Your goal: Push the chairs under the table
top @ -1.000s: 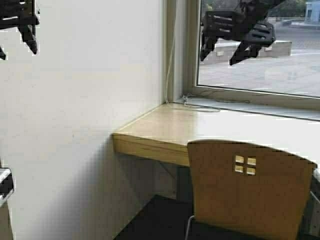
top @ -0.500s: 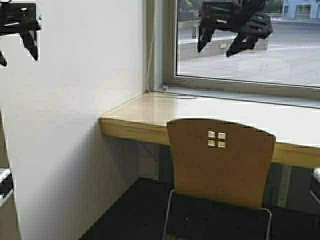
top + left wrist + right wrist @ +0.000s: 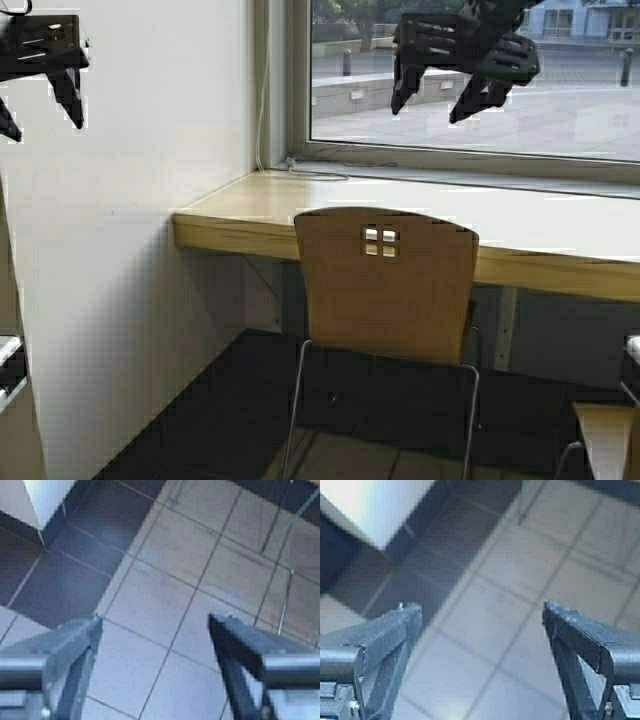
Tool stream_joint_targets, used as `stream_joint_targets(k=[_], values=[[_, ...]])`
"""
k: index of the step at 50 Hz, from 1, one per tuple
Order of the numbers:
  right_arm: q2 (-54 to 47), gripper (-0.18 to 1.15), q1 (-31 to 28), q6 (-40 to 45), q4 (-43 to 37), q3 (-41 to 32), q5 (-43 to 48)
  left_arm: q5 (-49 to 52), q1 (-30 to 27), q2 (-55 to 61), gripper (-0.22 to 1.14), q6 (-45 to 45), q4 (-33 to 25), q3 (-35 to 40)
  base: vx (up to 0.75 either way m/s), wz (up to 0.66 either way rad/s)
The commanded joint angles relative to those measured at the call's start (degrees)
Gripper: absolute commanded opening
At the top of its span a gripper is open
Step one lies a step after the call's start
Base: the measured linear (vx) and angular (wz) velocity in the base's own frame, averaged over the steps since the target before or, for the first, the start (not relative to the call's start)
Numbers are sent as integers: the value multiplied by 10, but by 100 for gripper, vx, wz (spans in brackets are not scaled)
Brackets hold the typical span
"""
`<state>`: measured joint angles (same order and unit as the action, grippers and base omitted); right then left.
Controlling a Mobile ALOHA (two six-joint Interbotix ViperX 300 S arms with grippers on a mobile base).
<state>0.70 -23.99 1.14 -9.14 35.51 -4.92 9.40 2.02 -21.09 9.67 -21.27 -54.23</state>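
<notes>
High view: one chair (image 3: 386, 285) stands at centre frame, its backrest just in front of the table (image 3: 420, 232) edge, seat partly beneath the top. A second chair (image 3: 606, 440) peeks in at the lower right corner. The left gripper (image 3: 40, 105) hangs at upper left against the wall, the right gripper (image 3: 438, 100) at upper centre before the window (image 3: 480, 80). Both wrist views show fingers spread wide, holding nothing (only tiled floor (image 3: 165, 605) below).

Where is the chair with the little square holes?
In the high view, the chair stands centre, its backrest at the table's front edge, below the window.
</notes>
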Motion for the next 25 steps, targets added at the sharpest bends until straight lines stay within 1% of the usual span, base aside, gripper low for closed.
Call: stream_joint_targets(k=[1, 9, 18, 25], values=[[5, 102, 4, -1, 2, -11, -1, -4, 9, -7, 95, -1, -1, 12, -38, -19], [-9, 102, 3, 0, 1, -21, -11, -3, 7, -8, 95, -4, -4, 11, -34, -27], [-8, 102, 4, 2, -1, -39, -29, 8, 25, -8, 95, -9, -10, 15, -32, -32], [-14, 102, 4, 0, -1, -36, -32, 8, 28, -1, 95, -13, -10, 14, -31, -29]])
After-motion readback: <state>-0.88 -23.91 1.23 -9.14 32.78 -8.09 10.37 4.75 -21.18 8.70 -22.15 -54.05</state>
